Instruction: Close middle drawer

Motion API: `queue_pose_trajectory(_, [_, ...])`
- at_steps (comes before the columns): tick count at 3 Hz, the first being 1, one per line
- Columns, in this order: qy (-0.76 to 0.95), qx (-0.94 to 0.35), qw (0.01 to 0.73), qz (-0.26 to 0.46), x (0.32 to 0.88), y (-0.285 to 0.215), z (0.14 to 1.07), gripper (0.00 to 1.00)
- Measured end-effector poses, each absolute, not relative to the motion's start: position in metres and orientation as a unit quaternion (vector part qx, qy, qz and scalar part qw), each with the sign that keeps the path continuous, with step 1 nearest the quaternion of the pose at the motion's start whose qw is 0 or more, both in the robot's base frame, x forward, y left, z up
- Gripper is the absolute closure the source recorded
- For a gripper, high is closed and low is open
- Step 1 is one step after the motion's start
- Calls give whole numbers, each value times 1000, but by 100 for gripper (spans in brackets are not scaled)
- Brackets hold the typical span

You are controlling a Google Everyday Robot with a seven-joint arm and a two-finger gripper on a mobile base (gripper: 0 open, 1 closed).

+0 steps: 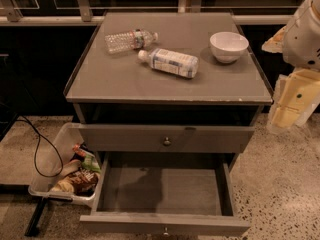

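The middle drawer (165,191) of the grey cabinet is pulled far out toward me. Its shallow grey box is empty, and its low front (150,224) with a small round knob (165,230) sits at the bottom edge of the view. Above it is the taller top drawer front (125,138) with its own knob (166,141). The lowest drawer is hidden under the open one. My gripper (289,111) hangs at the right edge, beside the cabinet's right side, higher than the cabinet top and apart from everything.
On the cabinet top (100,81) lie two plastic bottles (127,40) (170,62), and a white bowl (228,46) stands there too. A clear bin (55,149) of snack packs stands on the floor to the left of the drawer. A black cable (37,144) loops beside it.
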State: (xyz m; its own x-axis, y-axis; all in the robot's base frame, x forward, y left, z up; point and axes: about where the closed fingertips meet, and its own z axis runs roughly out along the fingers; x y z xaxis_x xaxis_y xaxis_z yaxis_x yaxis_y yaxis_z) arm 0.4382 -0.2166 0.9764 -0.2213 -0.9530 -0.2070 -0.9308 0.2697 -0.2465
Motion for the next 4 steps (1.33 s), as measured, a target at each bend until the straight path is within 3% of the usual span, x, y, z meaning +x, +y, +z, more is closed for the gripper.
queue_pose_trajectory(1, [781,-603,159,-35,438,-217,976,0])
queue_pose_trajectory(4, [771,-608,189,11,402,-229,886,66])
